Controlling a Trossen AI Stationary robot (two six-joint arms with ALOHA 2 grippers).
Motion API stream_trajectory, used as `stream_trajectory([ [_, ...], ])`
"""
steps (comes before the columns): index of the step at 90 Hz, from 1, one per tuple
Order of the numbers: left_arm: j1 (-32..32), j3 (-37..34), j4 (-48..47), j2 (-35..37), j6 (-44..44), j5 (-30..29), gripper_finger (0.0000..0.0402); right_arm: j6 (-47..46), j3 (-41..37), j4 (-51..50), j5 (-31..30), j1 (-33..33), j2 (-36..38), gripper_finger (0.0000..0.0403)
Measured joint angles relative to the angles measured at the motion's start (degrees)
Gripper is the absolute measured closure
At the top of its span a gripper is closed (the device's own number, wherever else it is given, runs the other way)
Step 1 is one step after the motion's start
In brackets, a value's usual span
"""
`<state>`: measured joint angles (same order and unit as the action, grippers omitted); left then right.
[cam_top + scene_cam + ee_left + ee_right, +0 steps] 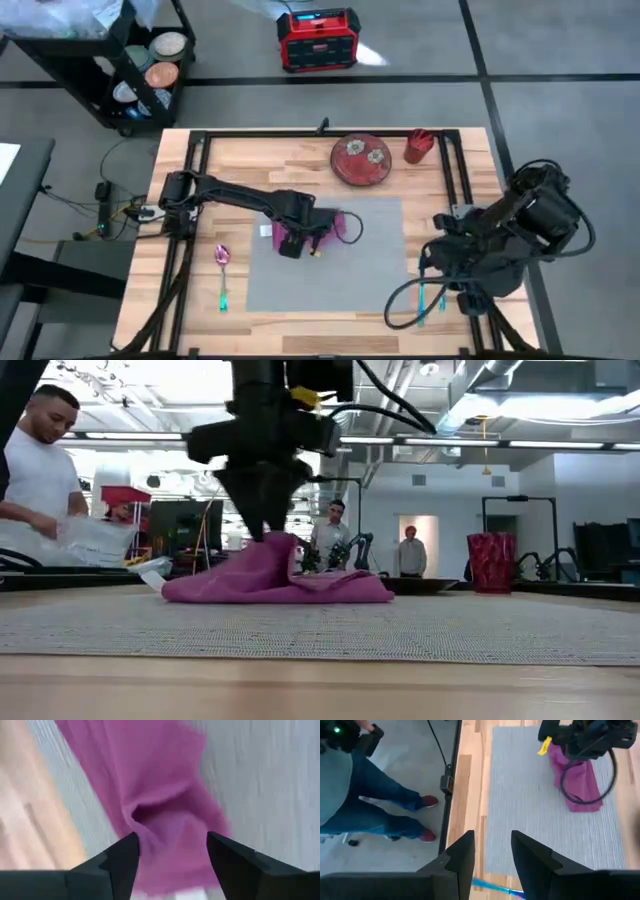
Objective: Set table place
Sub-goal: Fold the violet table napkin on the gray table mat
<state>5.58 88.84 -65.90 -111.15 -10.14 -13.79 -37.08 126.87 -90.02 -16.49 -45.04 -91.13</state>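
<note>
High view: left pincer (297, 240) over magenta napkin (340, 227) on grey placemat (370, 270).

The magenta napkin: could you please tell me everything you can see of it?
The magenta napkin is soft cloth, crumpled in a low heap with folds rather than spread flat. It lies on the grey placemat, toward its far left part, near the red plate but apart from it. The left hand is down on it with fingers open on either side of a raised fold. The right hand waits open beyond the placemat's right edge.
</note>
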Motion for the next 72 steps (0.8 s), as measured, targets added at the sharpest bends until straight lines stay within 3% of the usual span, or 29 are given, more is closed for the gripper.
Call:
stream_trajectory([
  [23,-5.0,-2.7,-10.6,0.0,17.8,-13.6,0.0189,-2.1,0.0,0.0,-0.2,-0.2,0.0,0.0288],
  [31,-6.7,-2.9,-12.1,0.0,18.5,-13.9,0.0189,-2.1,0.0,0.0,-0.4,-0.3,0.0,0.0288],
  [41,-6.5,-3.0,-5.3,2.2,8.5,-8.4,0.0195,-1.9,0.0,0.0,-0.9,-0.3,0.0,0.0288],
  [59,-2.0,-2.9,7.8,7.6,-9.9,-4.1,0.0224,-1.9,0.0,0.0,-1.9,-0.3,0.0,0.0288],
  [72,0.6,-3.2,18.9,6.9,-22.9,2.5,0.0248,-2.1,0.0,0.0,-1.9,-0.3,0.0,0.0288],
])
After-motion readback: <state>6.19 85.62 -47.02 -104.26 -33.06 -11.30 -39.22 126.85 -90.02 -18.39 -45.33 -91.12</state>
